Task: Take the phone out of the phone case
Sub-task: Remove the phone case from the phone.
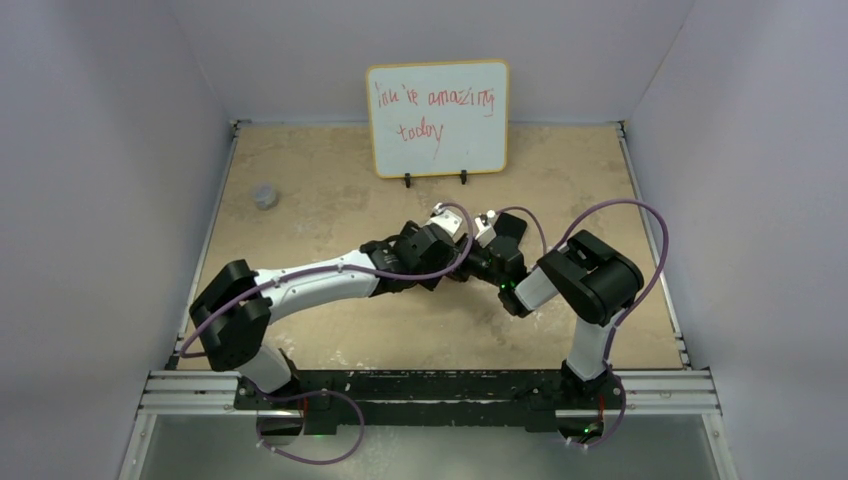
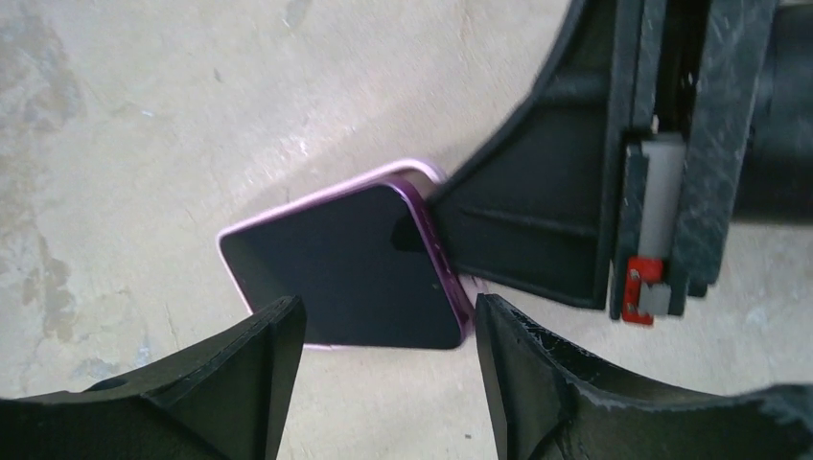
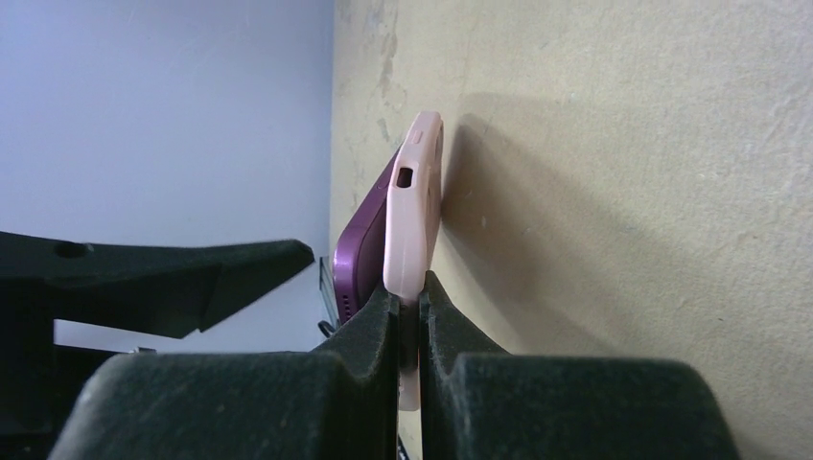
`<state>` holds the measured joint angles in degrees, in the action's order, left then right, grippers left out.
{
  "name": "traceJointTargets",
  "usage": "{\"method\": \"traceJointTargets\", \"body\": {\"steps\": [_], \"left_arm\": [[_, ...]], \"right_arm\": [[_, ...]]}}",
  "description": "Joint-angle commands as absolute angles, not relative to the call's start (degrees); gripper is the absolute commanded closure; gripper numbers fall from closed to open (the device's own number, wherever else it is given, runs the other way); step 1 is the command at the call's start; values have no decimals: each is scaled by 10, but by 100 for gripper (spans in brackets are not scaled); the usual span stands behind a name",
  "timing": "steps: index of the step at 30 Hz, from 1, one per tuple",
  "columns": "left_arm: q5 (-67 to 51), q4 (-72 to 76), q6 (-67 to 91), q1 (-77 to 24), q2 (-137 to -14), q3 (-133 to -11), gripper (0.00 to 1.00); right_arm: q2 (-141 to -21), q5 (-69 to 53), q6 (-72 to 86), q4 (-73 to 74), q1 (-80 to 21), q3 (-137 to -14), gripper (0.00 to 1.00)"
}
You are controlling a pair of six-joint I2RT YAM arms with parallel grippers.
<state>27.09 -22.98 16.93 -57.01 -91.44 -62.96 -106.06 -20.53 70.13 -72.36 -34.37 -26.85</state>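
A purple phone point(image 2: 350, 268) with a dark screen is partly lifted out of its pale pink case point(image 2: 288, 209), held up above the tan table. In the right wrist view the phone point(image 3: 364, 244) tilts away from the case point(image 3: 414, 206) at the near end. My right gripper point(image 3: 410, 316) is shut on the edge of the pink case. My left gripper point(image 2: 388, 359) is open, its fingers point(image 2: 259, 374) just short of the phone's near end, touching nothing. In the top view both grippers point(image 1: 462, 255) meet mid-table and hide the phone.
A whiteboard point(image 1: 437, 118) with red writing stands at the back of the table. A small grey object point(image 1: 265, 195) lies at the back left. Grey walls close in the table on three sides.
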Motion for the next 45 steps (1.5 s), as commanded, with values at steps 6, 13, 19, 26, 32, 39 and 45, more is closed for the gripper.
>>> {"method": "traceJointTargets", "body": {"steps": [6, 13, 19, 26, 32, 39, 45], "left_arm": [[208, -215, 177, -567, -861, -591, 32], [255, -206, 185, -567, -840, -586, 32], [245, -188, 184, -568, -817, -585, 32], [215, -151, 199, -546, -793, -548, 31], [195, -138, 201, -543, -804, -553, 32], [158, -107, 210, -533, -805, -538, 31], [162, -103, 212, -533, -828, -543, 31]], "right_arm": [[-1023, -220, 728, -846, -345, -273, 100], [-1010, -217, 717, -827, -345, -275, 100], [-967, -181, 662, -718, -346, -276, 100], [-893, -135, 561, -546, -347, -299, 100], [-869, -103, 519, -456, -362, -329, 100], [-861, -71, 488, -403, -382, -354, 100], [-867, -76, 492, -408, -391, -363, 100]]}}
